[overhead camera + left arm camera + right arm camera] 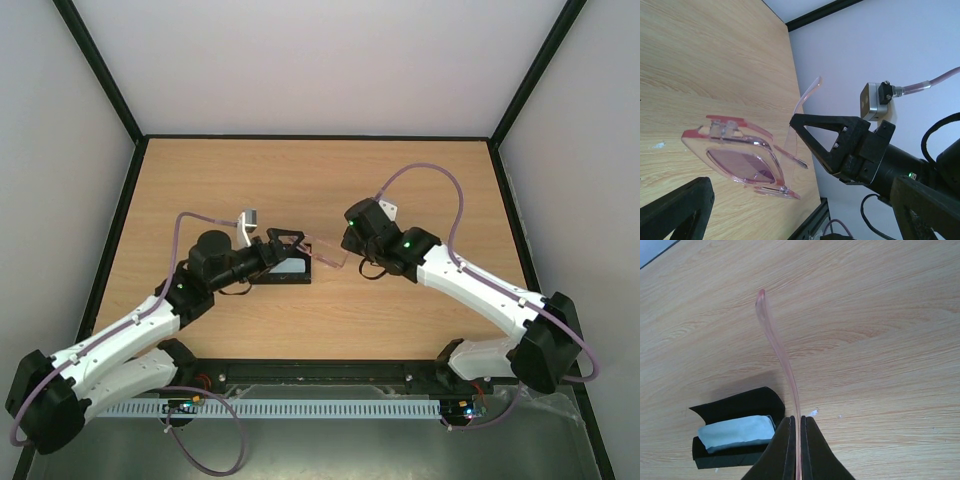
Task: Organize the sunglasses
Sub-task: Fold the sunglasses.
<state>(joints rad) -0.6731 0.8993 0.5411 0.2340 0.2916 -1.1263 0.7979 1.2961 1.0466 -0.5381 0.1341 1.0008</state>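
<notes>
The sunglasses (325, 253) have a thin translucent pink frame and pinkish lenses. They hang just above the table between my two grippers. My right gripper (799, 418) is shut on one slim temple arm (781, 357), which curves up and away from the fingers. In the left wrist view the sunglasses (742, 162) show lens-on, with one right-gripper finger (826, 120) at the temple arm. My left gripper (802, 187) is open wide, its fingers on either side of the sunglasses and apart from them. In the top view it (283, 243) sits over the case.
A black oblong case (737, 407) lies open on the wooden table (320, 180), with a light blue cloth (735, 432) inside. In the top view the case (290, 271) is just under my left gripper. Black frame rails (315, 136) edge the table.
</notes>
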